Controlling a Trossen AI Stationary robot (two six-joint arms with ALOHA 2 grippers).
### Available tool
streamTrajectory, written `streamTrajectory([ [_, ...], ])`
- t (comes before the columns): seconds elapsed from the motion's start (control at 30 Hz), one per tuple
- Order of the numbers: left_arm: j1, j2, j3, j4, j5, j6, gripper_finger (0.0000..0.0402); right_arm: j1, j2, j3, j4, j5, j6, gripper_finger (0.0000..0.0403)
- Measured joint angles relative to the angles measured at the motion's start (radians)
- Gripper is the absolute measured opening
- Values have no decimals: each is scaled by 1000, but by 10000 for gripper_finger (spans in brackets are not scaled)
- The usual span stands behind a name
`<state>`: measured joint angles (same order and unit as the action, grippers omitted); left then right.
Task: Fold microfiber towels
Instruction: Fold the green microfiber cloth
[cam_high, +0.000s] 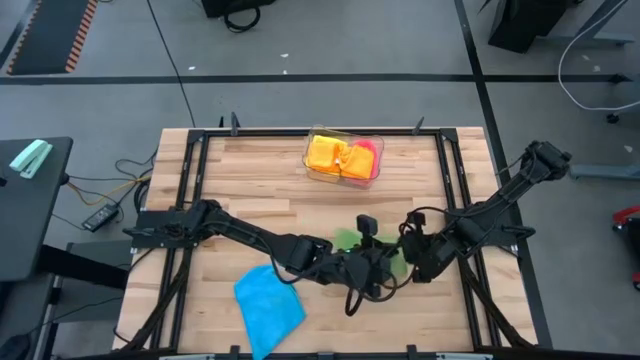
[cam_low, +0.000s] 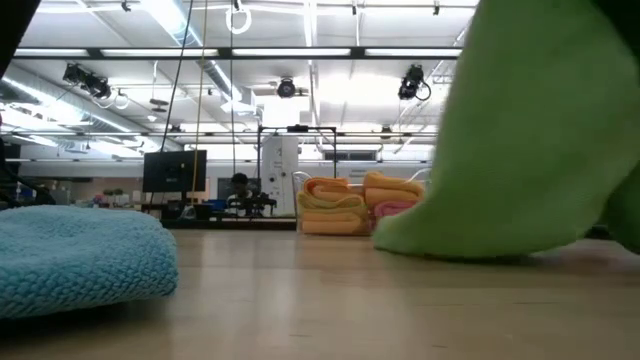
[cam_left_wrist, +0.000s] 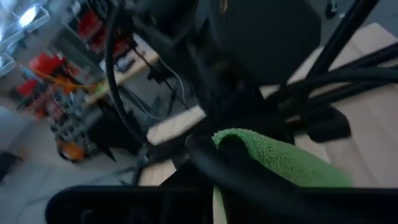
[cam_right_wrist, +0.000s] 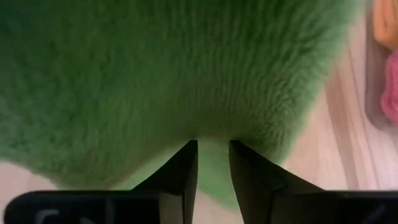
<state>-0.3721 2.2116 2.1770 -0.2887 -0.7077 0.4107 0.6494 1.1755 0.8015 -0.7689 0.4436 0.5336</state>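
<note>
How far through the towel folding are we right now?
Done: folded orange, yellow and pink towels sit in the clear tray. In hand: the green towel mid-table, with the right gripper pinching its edge and the left gripper shut beside it; whether the left grips it is unclear. Left: the blue towel lies loose near the front edge.
</note>
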Motion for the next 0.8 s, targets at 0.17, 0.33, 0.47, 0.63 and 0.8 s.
streamTrajectory([
  [0.17,22,0,0,92,60,67,9,-36,0,-1,75,-23,-78,101],
  [0.33,47,0,0,127,101,83,26,-92,0,-1,107,-58,-109,101],
  [0.47,53,0,0,23,102,51,16,-101,0,6,72,-73,-114,101],
  [0.63,30,-10,0,-67,99,3,10,-84,-1,58,-34,-87,-82,101],
  [0.8,7,-30,1,-197,99,-81,26,-47,-4,116,-101,-90,-62,101],
])
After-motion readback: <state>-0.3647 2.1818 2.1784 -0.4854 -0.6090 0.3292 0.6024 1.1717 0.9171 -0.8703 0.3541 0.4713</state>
